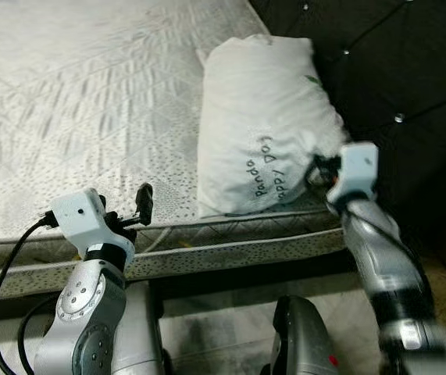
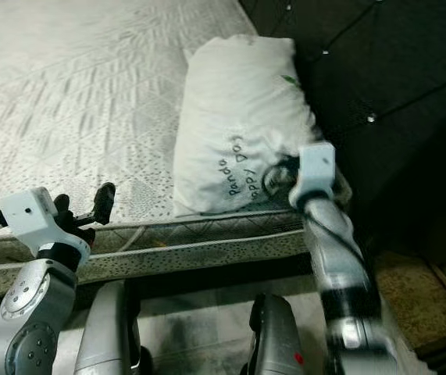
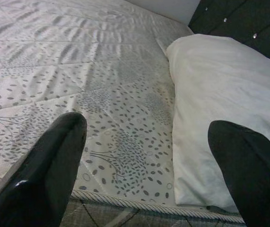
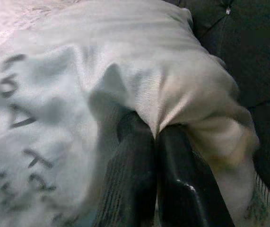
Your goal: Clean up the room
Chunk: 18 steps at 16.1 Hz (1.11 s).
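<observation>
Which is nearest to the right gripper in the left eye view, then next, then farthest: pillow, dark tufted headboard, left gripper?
1. The pillow, pinched in the right gripper fingers.
2. The dark tufted headboard, just beyond on the right.
3. The left gripper, across at the mattress edge.

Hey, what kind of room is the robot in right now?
Most likely a bedroom. A bare patterned mattress fills the view, a white pillow lies at its end, and a dark tufted headboard stands behind it. The right gripper pinches the pillow's fabric.
</observation>
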### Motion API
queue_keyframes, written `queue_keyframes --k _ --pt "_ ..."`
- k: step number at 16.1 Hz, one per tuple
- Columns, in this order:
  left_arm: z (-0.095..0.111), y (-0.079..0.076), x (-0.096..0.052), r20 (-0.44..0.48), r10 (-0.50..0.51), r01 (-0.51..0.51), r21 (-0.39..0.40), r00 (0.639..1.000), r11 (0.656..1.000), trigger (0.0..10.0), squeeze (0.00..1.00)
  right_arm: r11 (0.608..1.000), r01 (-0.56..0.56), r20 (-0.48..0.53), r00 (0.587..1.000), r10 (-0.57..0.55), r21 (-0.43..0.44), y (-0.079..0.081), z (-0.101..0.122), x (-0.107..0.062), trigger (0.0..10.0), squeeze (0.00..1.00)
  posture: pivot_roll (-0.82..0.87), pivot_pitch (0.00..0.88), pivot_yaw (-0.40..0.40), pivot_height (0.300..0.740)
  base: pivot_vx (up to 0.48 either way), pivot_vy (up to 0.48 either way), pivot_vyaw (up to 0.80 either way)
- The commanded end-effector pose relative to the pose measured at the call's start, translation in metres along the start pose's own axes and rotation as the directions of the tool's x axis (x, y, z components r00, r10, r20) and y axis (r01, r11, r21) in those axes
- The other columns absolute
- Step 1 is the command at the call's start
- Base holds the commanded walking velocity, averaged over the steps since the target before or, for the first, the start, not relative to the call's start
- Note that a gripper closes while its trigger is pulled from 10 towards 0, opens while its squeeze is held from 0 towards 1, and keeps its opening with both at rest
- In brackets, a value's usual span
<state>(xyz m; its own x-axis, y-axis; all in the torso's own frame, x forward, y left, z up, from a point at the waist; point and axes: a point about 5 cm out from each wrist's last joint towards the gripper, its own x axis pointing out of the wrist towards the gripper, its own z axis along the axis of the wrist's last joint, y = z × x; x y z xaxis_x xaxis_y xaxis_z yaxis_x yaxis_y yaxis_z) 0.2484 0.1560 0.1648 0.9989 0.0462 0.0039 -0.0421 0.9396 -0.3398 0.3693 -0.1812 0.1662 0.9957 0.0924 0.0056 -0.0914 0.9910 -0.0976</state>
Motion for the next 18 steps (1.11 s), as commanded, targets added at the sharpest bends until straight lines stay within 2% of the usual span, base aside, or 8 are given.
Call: queue_keyframes --k 1,6,11,13,14,15,16,18 --pt "-0.001 0.0 -0.002 -0.002 0.004 -0.004 0.006 1.0 1.0 10.0 0.0 1.0 -0.005 0.058 0.998 0.005 -0.008 -0.007 0.02 0.015 0.0 0.0 0.07 0.099 -0.063 0.525 0.0 0.0 0.0" --pt "0.002 0.006 -0.004 0.012 0.039 -0.039 0.011 0.999 0.999 10.0 0.0 0.988 0.146 0.103 0.985 -0.14 -0.045 -0.054 0.082 0.04 0.0 0.0 0.08 0.111 -0.095 0.525 0.0 0.0 0.0" --pt "0.001 0.007 -0.002 0.016 0.049 -0.049 0.009 0.999 0.999 10.0 0.0 0.932 0.354 0.116 0.932 -0.344 -0.082 -0.113 0.109 0.026 0.0 0.0 0.07 0.103 -0.096 0.525 0.0 0.0 0.0" --pt "0.002 0.006 0.0 0.023 0.043 -0.043 0.007 0.999 0.999 10.0 0.0 0.921 0.379 0.121 0.922 -0.368 -0.085 -0.12 0.112 0.023 0.0 0.0 0.07 0.098 -0.095 0.525 0.0 0.0 0.0" --pt "0.003 0.004 0.002 0.028 0.036 -0.036 0.004 0.999 0.999 10.0 0.0 0.929 0.357 0.106 0.932 -0.347 -0.102 -0.121 0.107 0.022 1.8 0.0 0.07 0.089 -0.095 0.525 0.0 0.0 0.0" --pt "0.002 0.004 0.002 0.028 0.035 -0.035 0.003 0.999 0.999 10.0 0.0 0.935 0.338 0.088 0.94 -0.329 -0.105 -0.119 0.101 0.022 7.7 0.0 0.06 0.086 -0.095 0.525 0.0 0.0 0.0" --pt "0.002 0.003 0.002 0.027 0.033 -0.033 0.001 0.999 0.999 10.0 0.0 0.945 0.307 0.067 0.951 -0.301 -0.112 -0.116 0.093 0.022 10.0 0.0 0.06 0.084 -0.094 0.525 0.0 0.0 0.0" --pt "0.0 0.001 0.002 0.023 0.027 -0.027 -0.004 0.999 1.0 10.0 0.0 0.971 0.215 0.003 0.976 -0.216 -0.101 -0.107 0.069 0.022 10.0 0.0 0.06 0.08 -0.088 0.525 0.0 0.0 0.0"
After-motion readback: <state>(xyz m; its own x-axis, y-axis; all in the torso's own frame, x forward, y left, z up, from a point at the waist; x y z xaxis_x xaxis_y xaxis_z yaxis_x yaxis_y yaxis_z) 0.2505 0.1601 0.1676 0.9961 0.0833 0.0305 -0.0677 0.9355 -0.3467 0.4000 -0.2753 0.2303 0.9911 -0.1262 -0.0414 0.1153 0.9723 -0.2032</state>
